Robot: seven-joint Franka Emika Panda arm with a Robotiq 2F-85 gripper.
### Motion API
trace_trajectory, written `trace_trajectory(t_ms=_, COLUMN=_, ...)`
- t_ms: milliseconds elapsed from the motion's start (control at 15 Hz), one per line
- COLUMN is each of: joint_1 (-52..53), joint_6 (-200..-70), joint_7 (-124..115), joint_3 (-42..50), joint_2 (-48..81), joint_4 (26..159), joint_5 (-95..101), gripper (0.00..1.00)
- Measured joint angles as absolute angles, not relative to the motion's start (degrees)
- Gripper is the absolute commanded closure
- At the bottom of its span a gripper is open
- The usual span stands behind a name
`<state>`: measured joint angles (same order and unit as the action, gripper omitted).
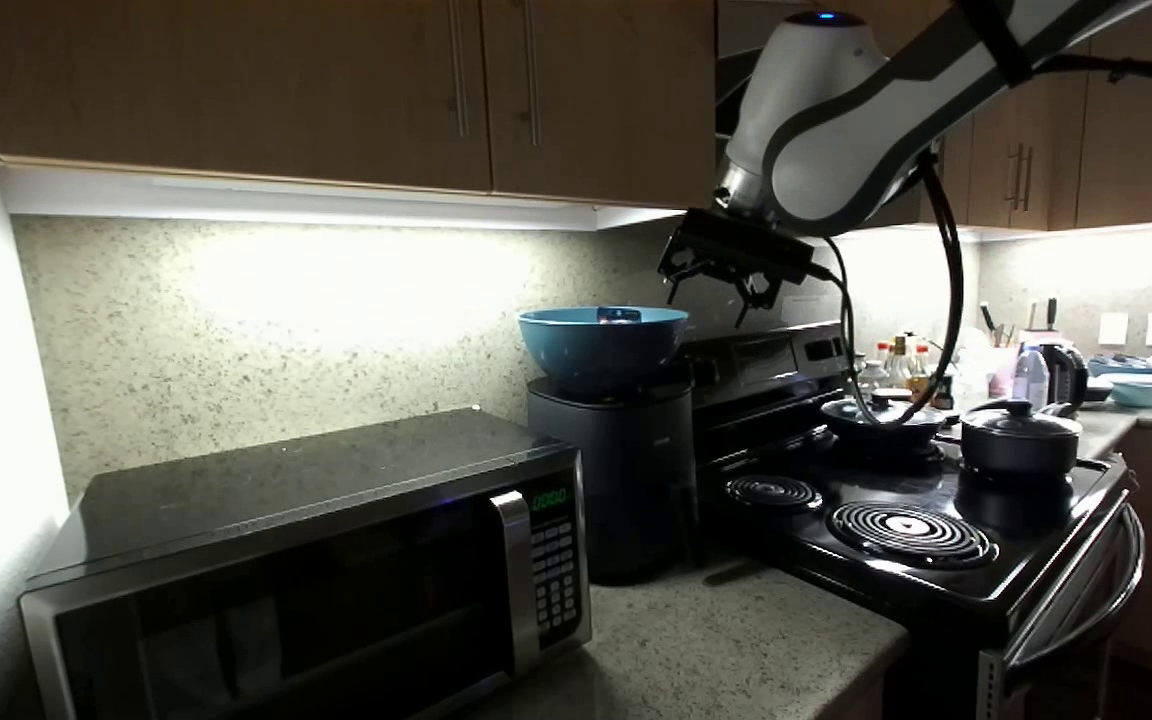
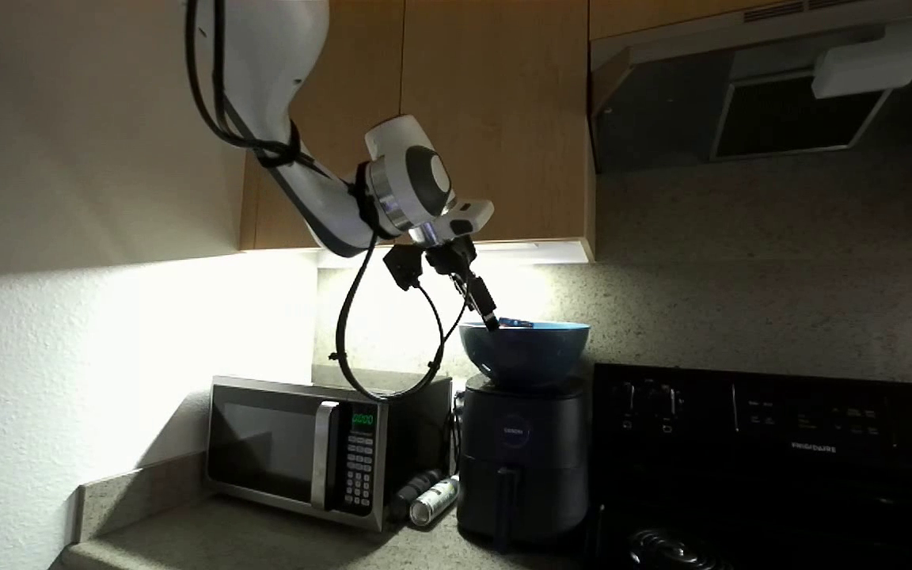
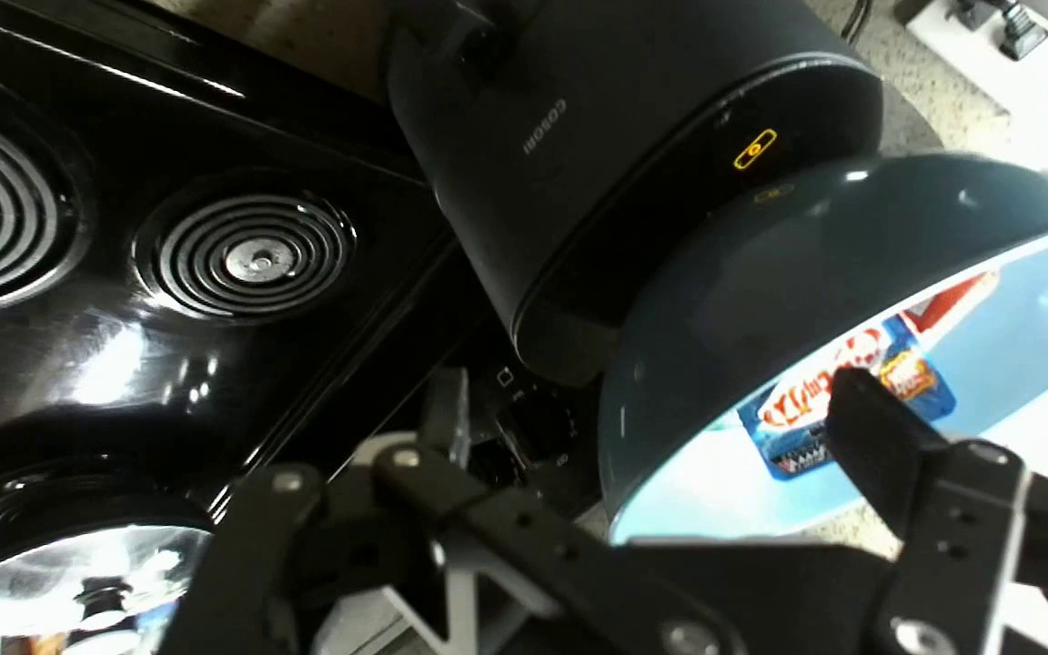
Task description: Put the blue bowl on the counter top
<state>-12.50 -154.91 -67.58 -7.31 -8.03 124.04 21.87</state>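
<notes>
With the bowl (image 1: 596, 352) atop the fryer (image 1: 631, 480), I hold the gripper (image 1: 705, 310) above fryer height, jaws parted, empty, presumably to pinch the bowl before lowering to counter (image 1: 726, 640).

– What shade is the blue bowl (image 1: 601, 350)?
– Dark teal-blue outside, paler sky blue within
– The packet (image 3: 801, 405) in it?
– Blue, with red, white and orange printing
– The counter top (image 1: 721, 640)?
– Grey-beige with dark speckles, and the backsplash (image 1: 276, 340) is speckled to match
– The microwave (image 1: 306, 545)?
– Silver handle (image 2: 324, 455), black door (image 2: 270, 439), green digits (image 2: 363, 419)
– The stove top (image 1: 861, 475)?
– Glossy black, with coil burners (image 1: 911, 532) ringed in grey
– The air fryer (image 2: 539, 459), black too?
– Matte charcoal, with a yellow icon (image 3: 754, 149)
– And the arm (image 1: 841, 160)?
– White and dark grey, the gripper (image 1: 705, 313) mostly black
</notes>
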Motion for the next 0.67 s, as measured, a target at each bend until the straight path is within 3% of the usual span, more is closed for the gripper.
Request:
trace_trajectory(t_ms=267, joint_1=-12.5, joint_6=-152.8, joint_7=-73.4, joint_3=-9.4, joint_2=-2.8, joint_4=116.7, joint_5=26.2, gripper=0.0)
trace_trajectory(t_ms=667, joint_1=-12.7, joint_6=-152.7, joint_7=-77.5, joint_3=-9.3, joint_2=-1.6, joint_4=115.8, joint_5=27.7, gripper=0.0)
